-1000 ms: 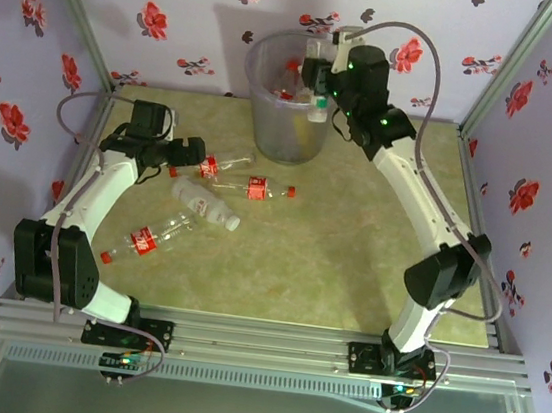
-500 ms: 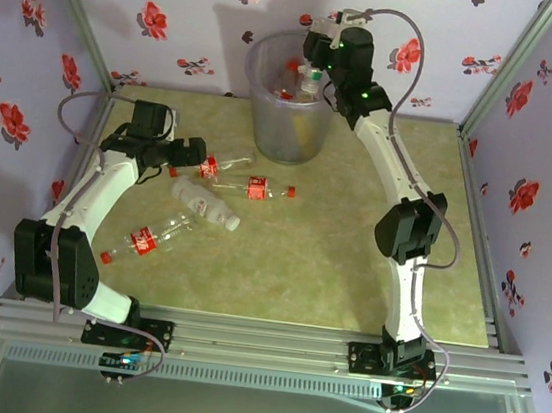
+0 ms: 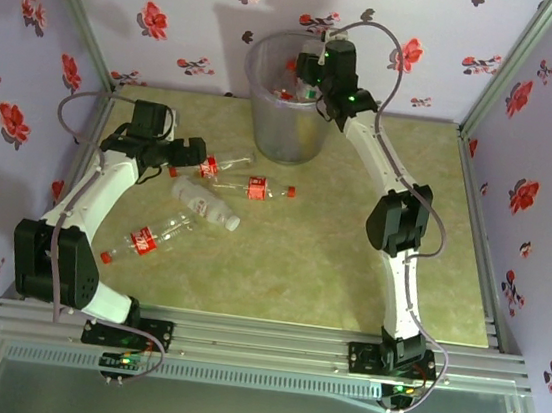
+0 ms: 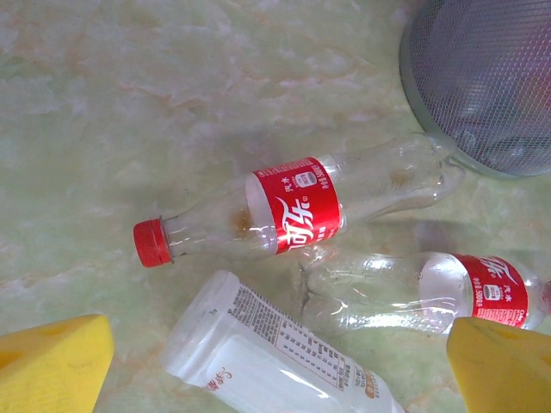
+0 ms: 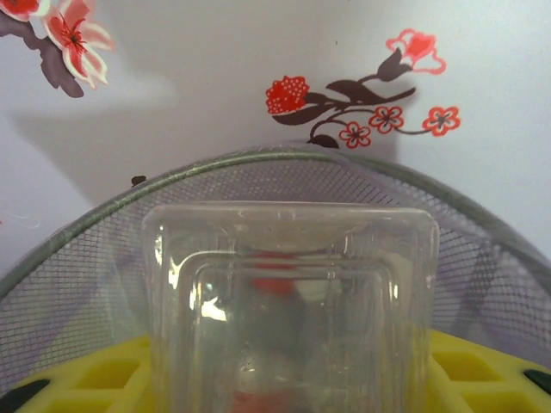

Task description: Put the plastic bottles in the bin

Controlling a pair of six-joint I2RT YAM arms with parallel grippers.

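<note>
The bin (image 3: 266, 125), a tall translucent grey bucket, stands at the back of the table. My right gripper (image 3: 310, 78) hovers over its mouth, shut on a clear square-sided plastic bottle (image 5: 293, 301) held between its yellow fingers (image 5: 95, 379), with the bin's mesh rim (image 5: 284, 159) just beyond. Red-capped bottles (image 3: 288, 93) lie inside the bin. My left gripper (image 3: 184, 155) hangs open above loose bottles on the table: a red-labelled one with a red cap (image 4: 293, 211), a second red-labelled one (image 4: 430, 292) and a white-labelled one (image 4: 267, 361).
A fourth bottle (image 3: 146, 238) lies nearer the front left by the left arm. Flowered walls close in the back and both sides. The bin's wall (image 4: 482, 86) is close on the upper right in the left wrist view.
The right arm has come down and swung left, carrying its clear bottle from the bin's right side to over its mouth. The left arm and the table bottles have not moved.
</note>
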